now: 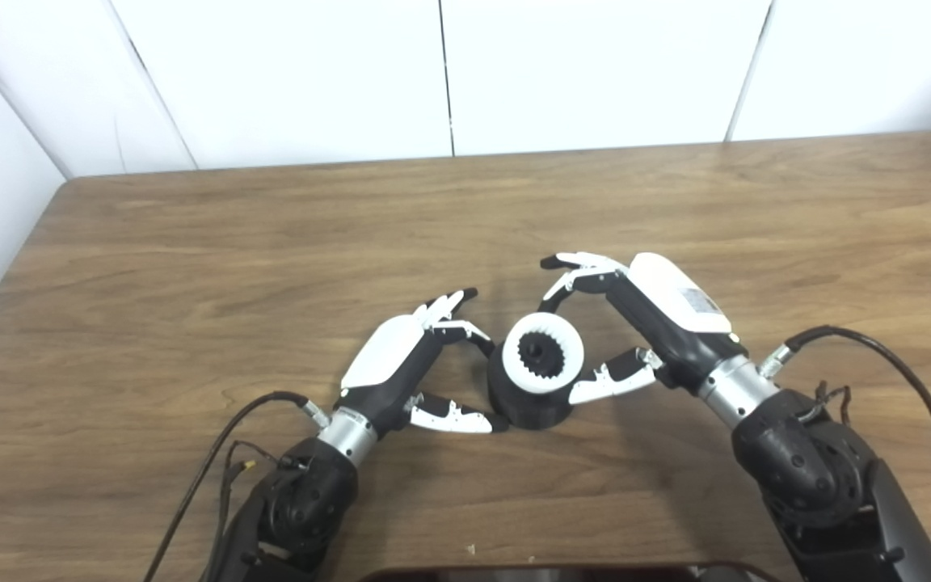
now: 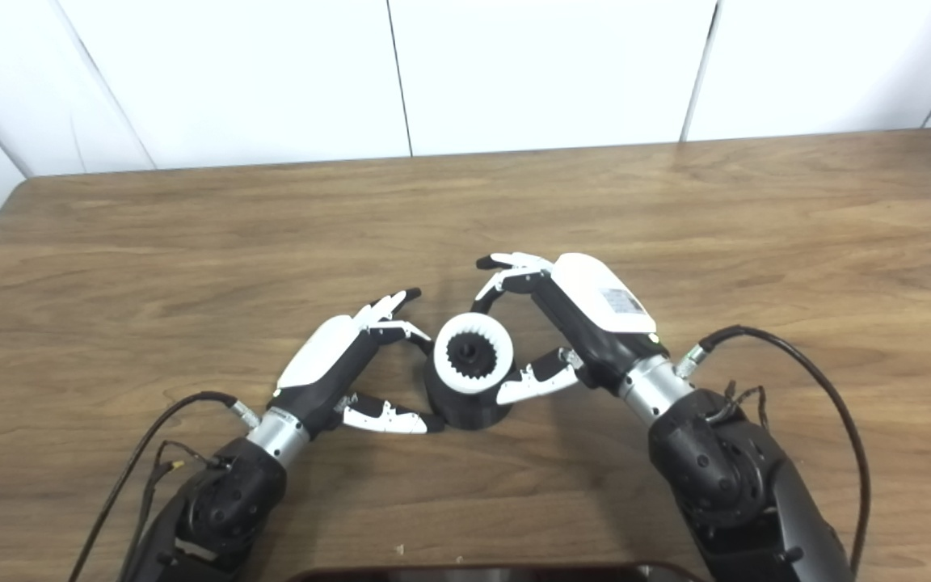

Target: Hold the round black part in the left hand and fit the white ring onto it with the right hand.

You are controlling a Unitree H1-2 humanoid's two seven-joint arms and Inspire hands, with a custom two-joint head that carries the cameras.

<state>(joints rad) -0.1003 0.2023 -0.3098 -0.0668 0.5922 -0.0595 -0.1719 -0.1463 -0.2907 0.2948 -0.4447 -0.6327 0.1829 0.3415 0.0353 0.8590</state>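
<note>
White ring [image 1: 543, 352] not yet seated atop round black part [image 1: 528, 398] on tabletop [image 1: 271, 242], between robot hands. Left robot hand [image 1: 401, 368] cups part; right robot hand [image 1: 643, 323] spread around ring, grip uncertain. Advice: press evenly, keep base steady.

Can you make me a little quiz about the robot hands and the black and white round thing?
1. True or false: the white ring sits on top of the round black part.
2. Which hand has its thumb tip at the black part's base: A left hand, B right hand?
3. Fill in: the black part rests on the wooden ____.

Key: 1 false. 2 A. 3 table.
</note>
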